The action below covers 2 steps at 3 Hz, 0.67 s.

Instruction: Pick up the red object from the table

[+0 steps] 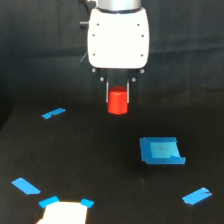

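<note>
Presently held: one small bright red-orange stubby block [118,101], clamped between the thin fingers of the white gripper [118,95], apart from the matte black table [100,165].
Blue square patches: one [161,150].
Blue tape strips: about four are visible.
Writing: none legible.

I see open black table [100,165] on all sides of the gripper [118,95], which grips the red object [118,101]. Nothing upright stands in the way. Flat blue square patch [161,150] lies near-right. Flat tape strips: far-left [53,113], near-left [26,185], near-right [196,196]. White block [64,212] at near edge, left.
</note>
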Motion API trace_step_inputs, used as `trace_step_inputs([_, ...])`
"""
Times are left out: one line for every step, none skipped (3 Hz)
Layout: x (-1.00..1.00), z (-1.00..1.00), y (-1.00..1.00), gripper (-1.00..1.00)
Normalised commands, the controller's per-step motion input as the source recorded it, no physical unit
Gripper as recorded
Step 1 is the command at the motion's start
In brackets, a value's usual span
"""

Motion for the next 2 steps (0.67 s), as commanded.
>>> trace_step_inputs([-0.35, 0.13, -0.04, -1.0])
trace_step_inputs([-0.23, 0.0, 0.62, -0.22])
